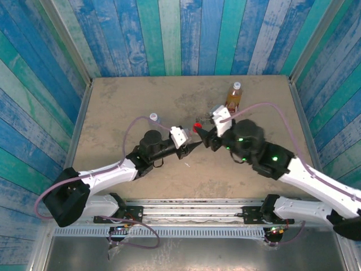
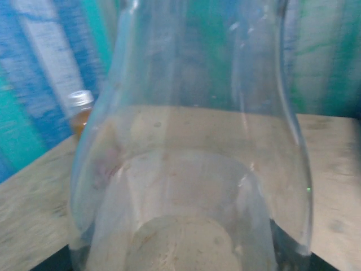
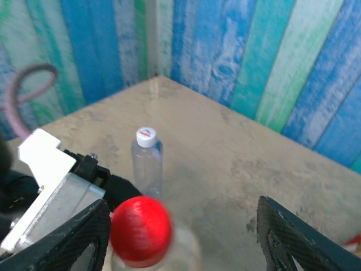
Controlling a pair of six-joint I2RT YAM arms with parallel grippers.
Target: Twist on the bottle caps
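Note:
A clear bottle (image 2: 186, 169) is held upright in the air above mid-table, close against the left wrist camera, with my left gripper (image 1: 193, 143) shut on its body. A red cap (image 3: 141, 230) sits on its neck, also seen from above as the red cap (image 1: 197, 126). My right gripper (image 3: 183, 212) is open around the cap, with the left finger (image 3: 79, 237) near it and the right finger (image 3: 287, 234) well clear. A bluish bottle (image 3: 146, 164) with a white cap (image 3: 146, 136) stands behind. An amber bottle (image 1: 234, 96) with a white cap stands at the back right.
Blue and green plank walls (image 1: 186, 34) enclose the table (image 1: 124, 96) on three sides. Both arms meet in the middle of it. The left arm's purple cable (image 1: 132, 127) loops over the table near the bluish bottle (image 1: 154, 118).

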